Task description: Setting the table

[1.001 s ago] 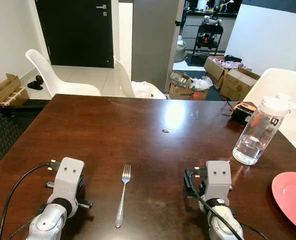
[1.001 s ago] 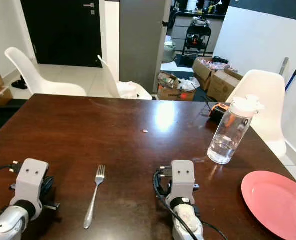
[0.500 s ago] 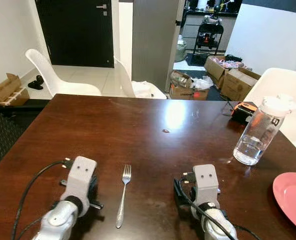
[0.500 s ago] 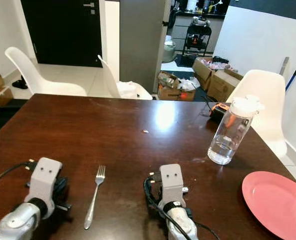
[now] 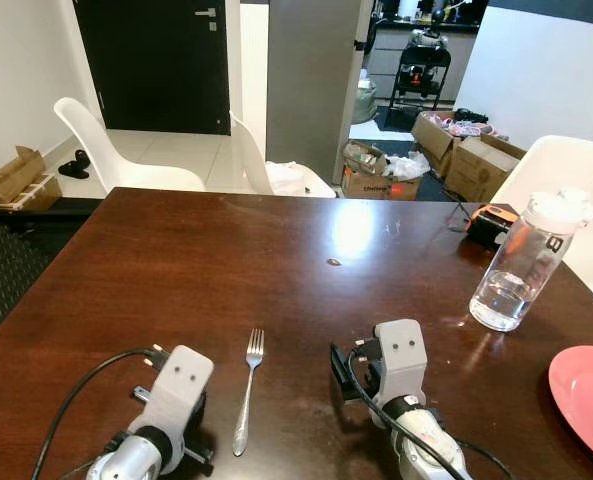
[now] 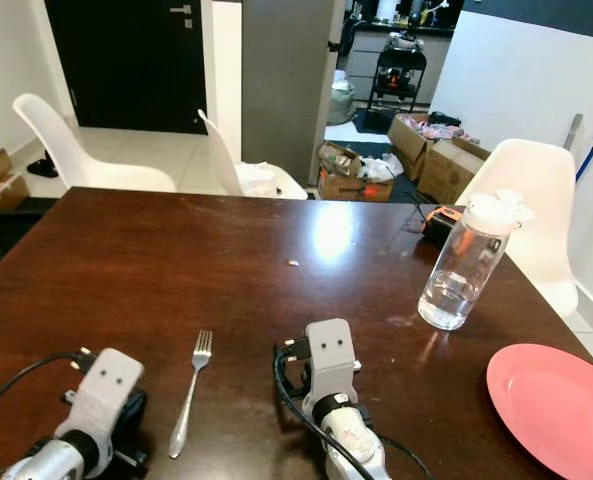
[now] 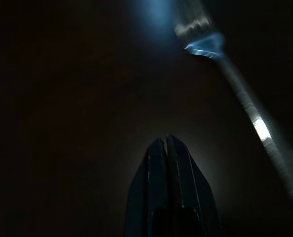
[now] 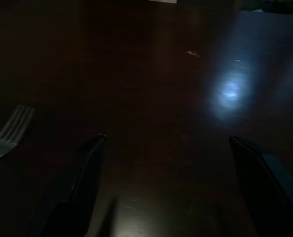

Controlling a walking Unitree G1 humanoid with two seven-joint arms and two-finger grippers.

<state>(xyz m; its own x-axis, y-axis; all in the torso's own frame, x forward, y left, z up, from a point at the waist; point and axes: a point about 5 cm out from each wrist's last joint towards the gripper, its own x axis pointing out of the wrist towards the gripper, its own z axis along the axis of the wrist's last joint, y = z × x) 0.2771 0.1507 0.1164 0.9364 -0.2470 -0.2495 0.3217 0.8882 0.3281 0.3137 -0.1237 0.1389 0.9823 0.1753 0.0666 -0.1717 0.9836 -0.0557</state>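
Dark brown wooden counter (image 5: 176,250) carries a slim silver metal fork (image 5: 246,390) near its front edge, tines pointing away from the robot, lying flat between the two arms. Left end effector (image 7: 167,148), seen from its wrist camera, has its two black fingers pressed together, holding nothing; it sits low over the counter just to the left of the fork, handle passing beside it. Right end effector (image 8: 166,143) has its fingers spread wide apart, empty, low over bare wood to the right of the fork; fork tines show at the edge of its wrist view.

Clear plastic water bottle with white lid (image 5: 524,262) stands upright toward the right side of the counter, roughly the bottom quarter filled with clear liquid. Round pink plate (image 6: 556,405) lies flat at the front right corner, nothing on it. Small black and orange device (image 5: 489,222) rests behind the bottle. White moulded chairs (image 5: 126,150) stand at the far side
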